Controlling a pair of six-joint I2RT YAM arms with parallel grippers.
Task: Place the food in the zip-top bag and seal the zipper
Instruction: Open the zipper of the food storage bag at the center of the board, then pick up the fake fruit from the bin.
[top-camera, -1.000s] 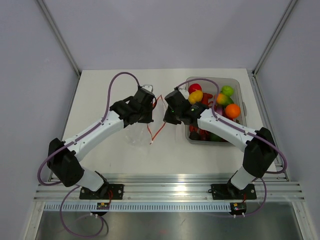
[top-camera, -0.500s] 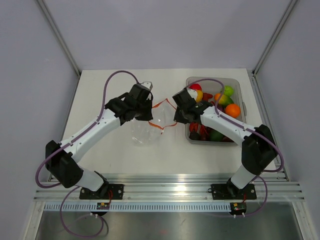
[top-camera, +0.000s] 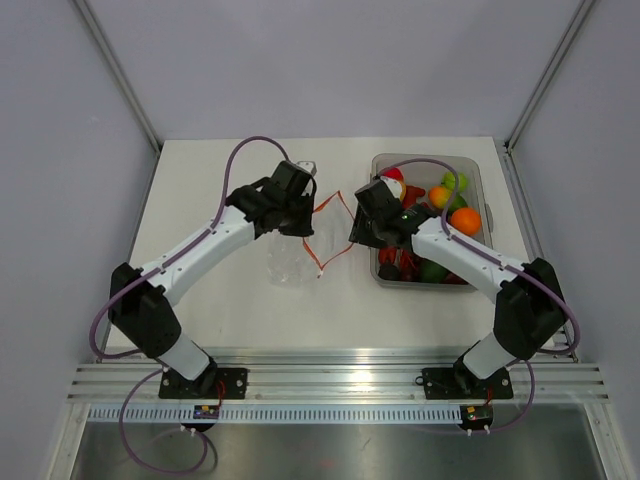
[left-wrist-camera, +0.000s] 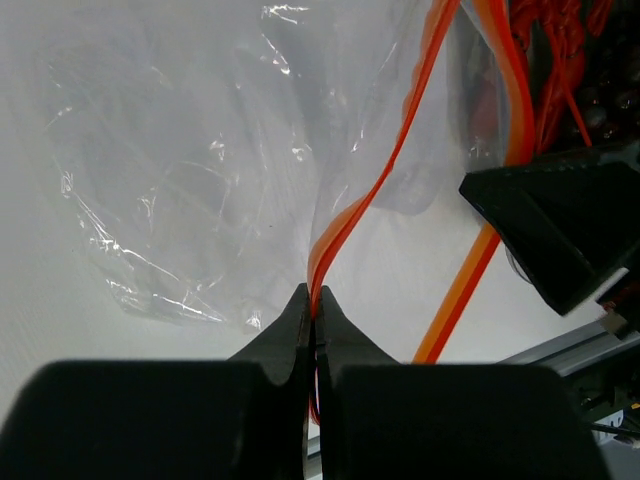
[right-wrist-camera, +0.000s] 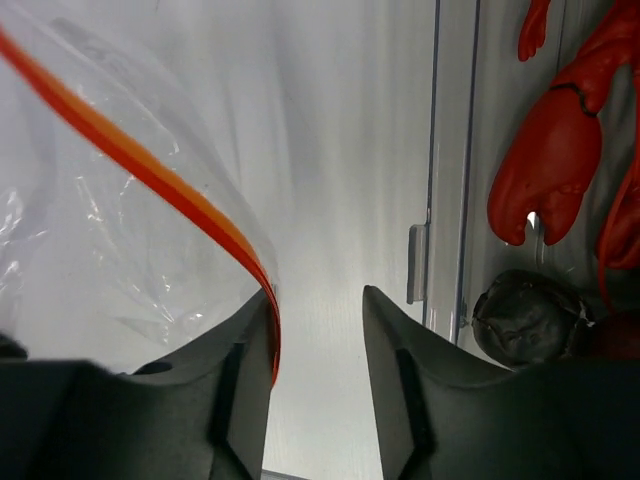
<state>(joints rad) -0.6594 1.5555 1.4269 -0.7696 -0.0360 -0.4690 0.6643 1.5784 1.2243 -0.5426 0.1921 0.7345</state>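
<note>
Two arms (top-camera: 200, 250) angle inward, meeting over your bag (top-camera: 292, 265).
Left gripper (left-wrist-camera: 315, 318) pinches the zipper (left-wrist-camera: 372, 190); right gripper (right-wrist-camera: 318, 300) is spread, zipper at one finger, food (right-wrist-camera: 548, 180) in the tub (right-wrist-camera: 450, 200) beside it.

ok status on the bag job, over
left gripper shut on the zipper, right gripper open at it. zip-top bag empty, mouth parted. food in the tub. nothing blocking.

One zip-top bag (top-camera: 288, 265), one tub (top-camera: 462, 160), one red lobster (right-wrist-camera: 555, 160), two arms (top-camera: 215, 240) (top-camera: 455, 250)
</note>
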